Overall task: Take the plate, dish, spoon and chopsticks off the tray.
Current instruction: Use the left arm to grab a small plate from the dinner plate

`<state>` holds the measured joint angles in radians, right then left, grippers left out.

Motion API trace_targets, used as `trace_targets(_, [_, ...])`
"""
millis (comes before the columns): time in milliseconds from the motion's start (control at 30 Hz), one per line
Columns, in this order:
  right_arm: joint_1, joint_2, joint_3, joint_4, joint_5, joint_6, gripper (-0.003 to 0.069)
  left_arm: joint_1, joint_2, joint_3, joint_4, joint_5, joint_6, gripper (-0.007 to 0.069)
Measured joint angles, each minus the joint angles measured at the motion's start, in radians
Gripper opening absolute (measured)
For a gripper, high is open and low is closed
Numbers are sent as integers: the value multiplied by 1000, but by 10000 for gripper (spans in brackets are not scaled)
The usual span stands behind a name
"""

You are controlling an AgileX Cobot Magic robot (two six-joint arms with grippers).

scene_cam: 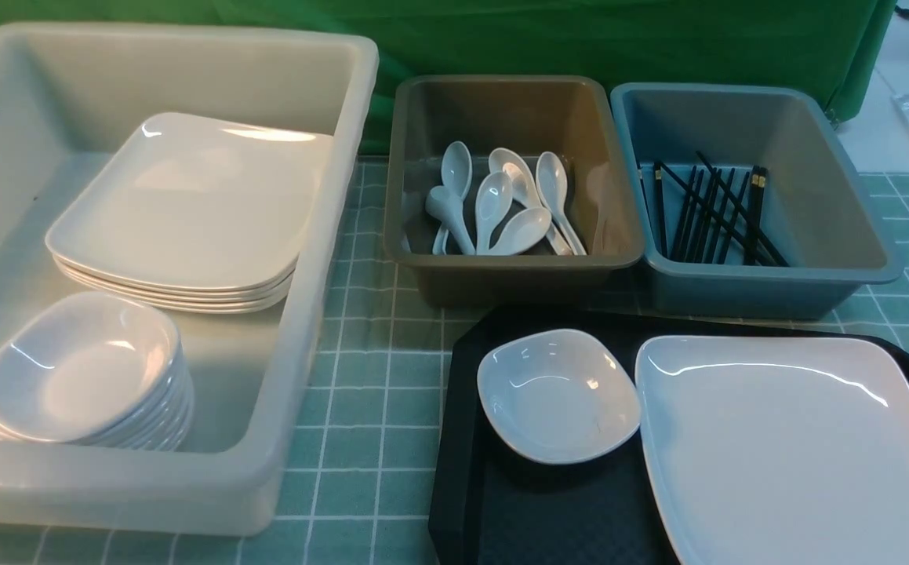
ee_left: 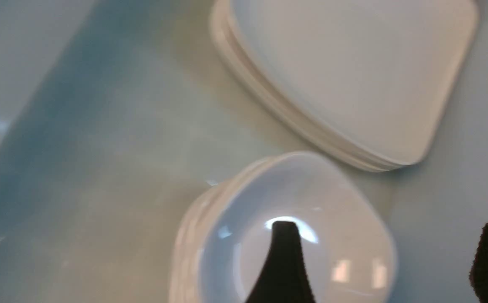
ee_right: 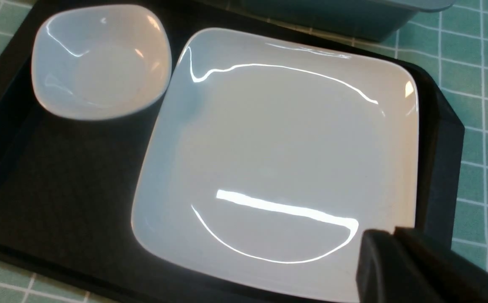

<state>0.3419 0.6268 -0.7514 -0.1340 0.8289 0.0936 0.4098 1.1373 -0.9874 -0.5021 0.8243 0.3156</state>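
On the black tray [scene_cam: 462, 486] [ee_right: 58, 189] lie a small white dish [scene_cam: 558, 396] [ee_right: 100, 63] and, beside it, the large white plate [scene_cam: 799, 447] [ee_right: 277, 147]. No spoon or chopsticks show on the tray. My right gripper [ee_right: 391, 235] is shut with nothing in it, held high above the table, well clear of the plate. In the left wrist view my left gripper [ee_left: 389, 244] is open and empty over a stack of small dishes [ee_left: 294, 235]. One finger [ee_left: 284, 265] is over the top dish's hollow and the other is outside its rim.
A big white tub [scene_cam: 321, 259] on the left holds a stack of plates [scene_cam: 187, 212] and the stack of dishes [scene_cam: 81, 373]. Behind the tray, a brown tub [scene_cam: 513, 267] holds several white spoons and a blue tub [scene_cam: 768, 282] holds several black chopsticks. Green checked cloth covers the table.
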Motion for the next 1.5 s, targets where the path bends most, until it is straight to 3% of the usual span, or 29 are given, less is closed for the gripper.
trace_targets(167, [0, 0, 0, 0, -8, 1, 67, -327, 3, -93, 4, 22, -52, 223])
trace_targets(233, [0, 0, 0, 0, -8, 1, 67, -514, 27, -104, 40, -12, -95, 83])
trace_targets(333, [0, 0, 0, 0, -8, 2, 69, -739, 90, -108, 163, -80, -205, 25])
trace_targets(367, [0, 0, 0, 0, -8, 2, 70, -754, 96, -109, 186, -84, -226, 24])
trace_targets(433, [0, 0, 0, 0, -6, 2, 73, -926, 210, -135, 350, -130, -362, 43])
trace_targets(567, [0, 0, 0, 0, 7, 3, 81, -1026, 374, -227, 470, -112, -450, 125])
trace_targets(733, [0, 0, 0, 0, 10, 5, 87, -1049, 599, -423, 464, -52, -460, 339])
trace_targets(867, [0, 0, 0, 0, 11, 5, 87, -1049, 758, -563, 454, -40, -363, 498])
trace_targets(933, [0, 0, 0, 0, 11, 6, 87, -1049, 812, -609, 446, -40, -326, 540])
trace_targets(1067, [0, 0, 0, 0, 9, 8, 87, -1049, 901, -665, 451, -32, -307, 573])
trace_targets(1500, [0, 0, 0, 0, 8, 18, 89, -1049, 1027, -693, 482, -115, -260, 574])
